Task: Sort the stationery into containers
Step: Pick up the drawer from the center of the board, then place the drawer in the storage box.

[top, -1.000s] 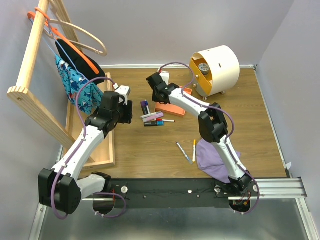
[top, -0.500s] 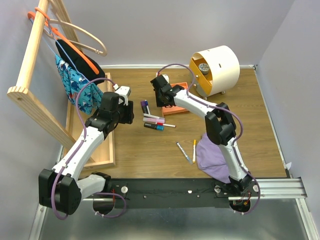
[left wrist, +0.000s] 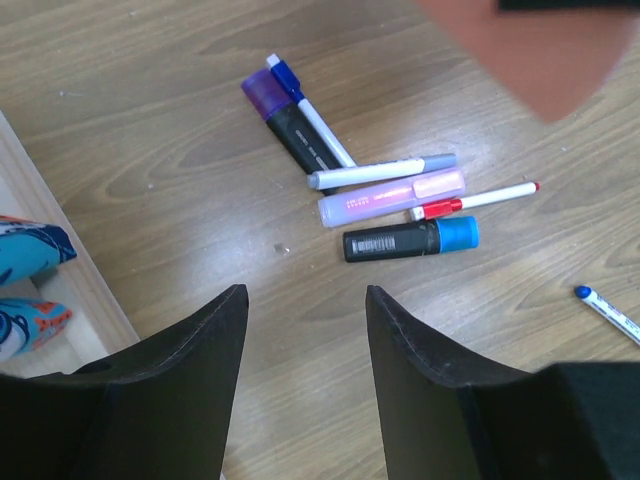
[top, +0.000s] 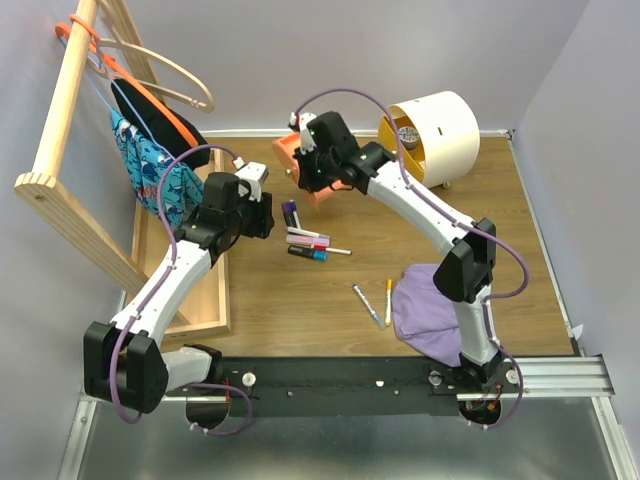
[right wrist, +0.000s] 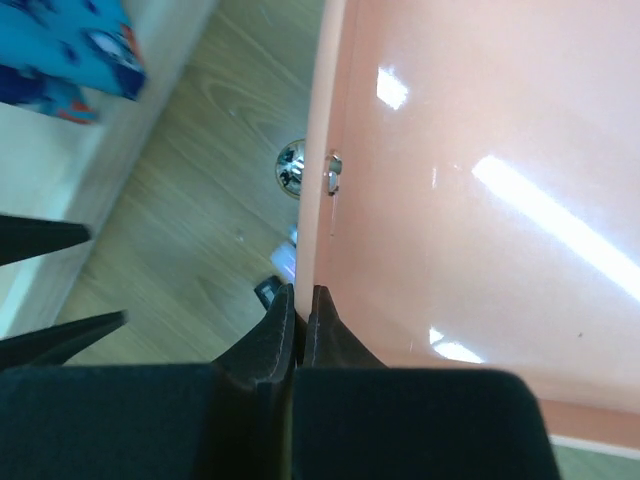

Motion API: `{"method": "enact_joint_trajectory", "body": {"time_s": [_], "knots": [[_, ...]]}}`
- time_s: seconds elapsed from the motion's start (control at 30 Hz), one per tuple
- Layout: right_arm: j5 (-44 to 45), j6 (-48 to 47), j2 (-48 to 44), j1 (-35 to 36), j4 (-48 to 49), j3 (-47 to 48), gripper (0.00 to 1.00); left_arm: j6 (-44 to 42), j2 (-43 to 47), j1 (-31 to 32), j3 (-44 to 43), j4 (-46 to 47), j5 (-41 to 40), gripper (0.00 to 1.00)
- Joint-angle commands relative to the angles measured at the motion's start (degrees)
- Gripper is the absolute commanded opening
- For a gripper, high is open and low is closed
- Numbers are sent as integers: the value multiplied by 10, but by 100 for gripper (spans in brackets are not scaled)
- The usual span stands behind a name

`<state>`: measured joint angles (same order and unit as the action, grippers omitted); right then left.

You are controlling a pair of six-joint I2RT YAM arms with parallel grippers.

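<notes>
My right gripper point(top: 310, 168) is shut on the front wall of the orange drawer point(top: 288, 150) and holds it tilted above the table's back middle. In the right wrist view the fingers point(right wrist: 298, 292) pinch the drawer's point(right wrist: 480, 200) edge below its small knob point(right wrist: 292, 165). My left gripper point(top: 262, 215) is open and empty, just left of a cluster of pens and markers point(top: 308, 240). In the left wrist view the fingers point(left wrist: 303, 295) hover short of a pink bar point(left wrist: 390, 198), a black marker point(left wrist: 410, 240) and a purple-capped marker point(left wrist: 275, 110). Two more pens point(top: 375, 302) lie nearer the front.
The cream drawer unit point(top: 445, 125) lies at the back right, its yellow drawer point(top: 396, 150) holding a small round jar point(top: 407, 134). A purple cloth point(top: 425, 310) lies front right. A long wooden tray point(top: 215, 300) and a clothes rack point(top: 60, 120) stand at the left.
My right gripper has lifted the orange drawer off the table and carried it left and back, tilting it. My left gripper has shifted slightly towards the back.
</notes>
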<state>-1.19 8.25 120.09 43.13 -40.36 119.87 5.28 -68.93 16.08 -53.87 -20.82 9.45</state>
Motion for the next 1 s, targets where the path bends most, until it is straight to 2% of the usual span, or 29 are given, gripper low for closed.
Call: {"method": "enact_joint_trajectory", "body": {"time_s": [0.0, 0.2, 0.4, 0.63, 0.97], "knots": [[-56, -96, -18, -3, -109, 86, 1, -19, -9, -10, -22, 26, 28, 60], [-15, -103, -18, -16, -157, 114, 1, -19, -11, -15, -19, 36, 44, 60], [9, -99, -25, -50, -143, 117, 0, -14, -18, -16, -19, 42, 47, 60], [6, -84, -16, -112, -130, 114, 0, -7, -32, -16, -29, 42, 54, 60], [-16, -54, -1, -143, -116, 115, 0, -1, -53, -17, -44, 43, 59, 60]]}}
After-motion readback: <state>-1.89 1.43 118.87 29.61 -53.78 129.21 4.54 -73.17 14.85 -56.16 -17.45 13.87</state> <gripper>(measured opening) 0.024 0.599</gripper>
